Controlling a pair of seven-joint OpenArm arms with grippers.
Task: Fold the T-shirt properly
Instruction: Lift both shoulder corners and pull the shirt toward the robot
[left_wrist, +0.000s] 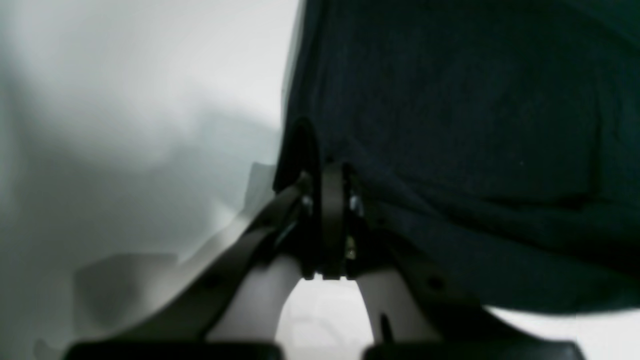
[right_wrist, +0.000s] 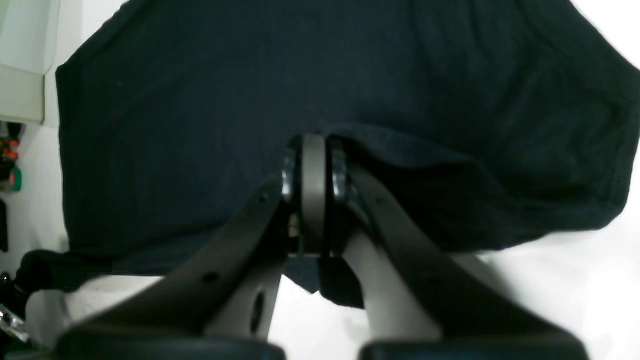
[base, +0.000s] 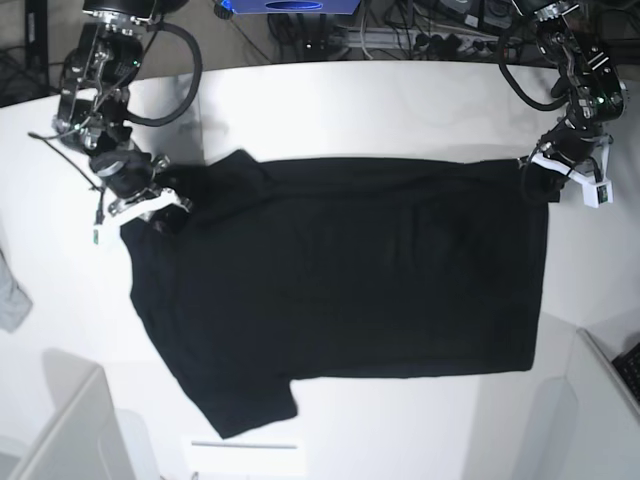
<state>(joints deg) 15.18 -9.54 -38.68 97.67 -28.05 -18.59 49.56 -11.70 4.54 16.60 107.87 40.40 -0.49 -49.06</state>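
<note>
The black T-shirt is held up along its far edge by both grippers, its near part still on the white table, sleeves toward the left and hem toward the right; no print shows. My left gripper is shut on the hem's far right corner, and the left wrist view shows the jaws pinching the dark cloth. At the far left shoulder by the sleeve, my right gripper is shut on the fabric. In the right wrist view its closed jaws clamp a raised ridge of the shirt.
A small grey cloth scrap lies at the table's left edge. White boxes stand at the front left and front right. A white slip lies near the front edge. Cables and gear line the back.
</note>
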